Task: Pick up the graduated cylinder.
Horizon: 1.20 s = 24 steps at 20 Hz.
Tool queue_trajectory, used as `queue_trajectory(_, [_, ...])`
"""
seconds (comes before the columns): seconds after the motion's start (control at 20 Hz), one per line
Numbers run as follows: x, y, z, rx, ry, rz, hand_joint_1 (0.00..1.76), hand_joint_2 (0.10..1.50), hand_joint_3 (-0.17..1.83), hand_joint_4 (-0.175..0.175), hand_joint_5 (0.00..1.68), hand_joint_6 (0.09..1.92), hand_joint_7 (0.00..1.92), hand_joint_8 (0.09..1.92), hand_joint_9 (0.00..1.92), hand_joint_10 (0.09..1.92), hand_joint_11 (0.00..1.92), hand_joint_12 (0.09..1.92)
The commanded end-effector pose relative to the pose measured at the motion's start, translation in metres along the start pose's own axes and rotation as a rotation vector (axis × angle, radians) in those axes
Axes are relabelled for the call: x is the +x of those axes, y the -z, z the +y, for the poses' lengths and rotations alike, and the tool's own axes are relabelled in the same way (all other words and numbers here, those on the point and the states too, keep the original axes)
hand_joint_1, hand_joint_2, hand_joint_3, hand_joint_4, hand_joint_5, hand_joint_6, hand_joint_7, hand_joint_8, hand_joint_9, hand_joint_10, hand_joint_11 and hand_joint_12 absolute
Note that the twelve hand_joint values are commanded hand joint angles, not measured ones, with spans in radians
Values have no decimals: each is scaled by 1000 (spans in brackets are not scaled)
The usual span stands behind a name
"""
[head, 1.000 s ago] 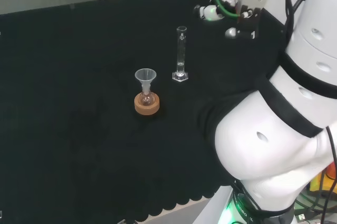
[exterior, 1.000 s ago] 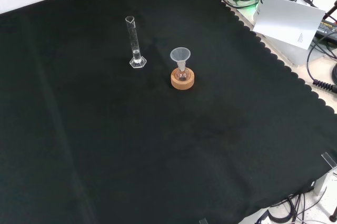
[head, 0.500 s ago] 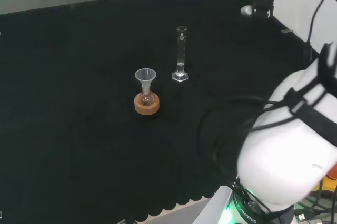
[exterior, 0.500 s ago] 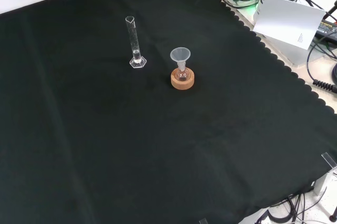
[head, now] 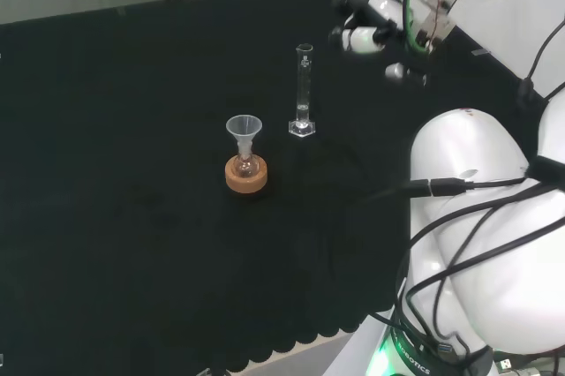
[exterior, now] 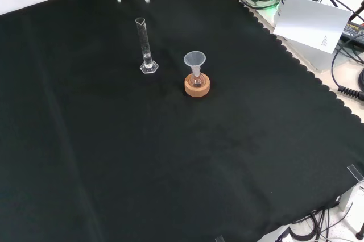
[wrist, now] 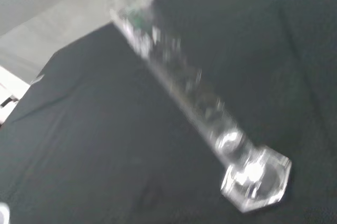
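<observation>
The hand [head: 375,27] hangs in the air with its fingers relaxed and spread, holding nothing. Just beyond its fingertips, apart from them, the graduated cylinder [head: 304,91] stands upright on the black cloth [head: 132,129]. Farther off stands a funnel [head: 244,133] in a small flask on a cork ring [head: 246,175]. The approach looks underway; grasp and lift remain.

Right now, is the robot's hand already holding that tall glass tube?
No: the hand hangs apart from the graduated cylinder, which stands alone on the cloth.
</observation>
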<state>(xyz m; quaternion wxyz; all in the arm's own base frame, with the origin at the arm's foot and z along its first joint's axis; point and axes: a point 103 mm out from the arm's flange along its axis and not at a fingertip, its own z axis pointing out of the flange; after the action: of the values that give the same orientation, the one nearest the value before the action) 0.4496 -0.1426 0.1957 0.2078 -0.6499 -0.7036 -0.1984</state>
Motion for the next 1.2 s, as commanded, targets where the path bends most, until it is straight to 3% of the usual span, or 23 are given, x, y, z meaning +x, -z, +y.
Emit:
queue_trajectory(0.05, [-33, -42, -11, 0, 98, 158, 832, 1074, -175, -38, 407, 87, 270, 627, 508, 601, 272, 1338])
queue_trajectory(0.4, [-30, -62, -5, 5, 157, 206, 899, 1039, -175, -39, 417, 87, 284, 635, 507, 600, 267, 1325])
queue_trajectory(0.75, [-32, -100, 7, -11, 147, 289, 935, 1024, -175, -41, 423, 87, 279, 633, 502, 597, 270, 1320])
queue_trajectory(1.2, [-34, -124, 21, -17, 145, 330, 960, 1009, -175, -40, 482, 87, 332, 647, 547, 602, 297, 1314])
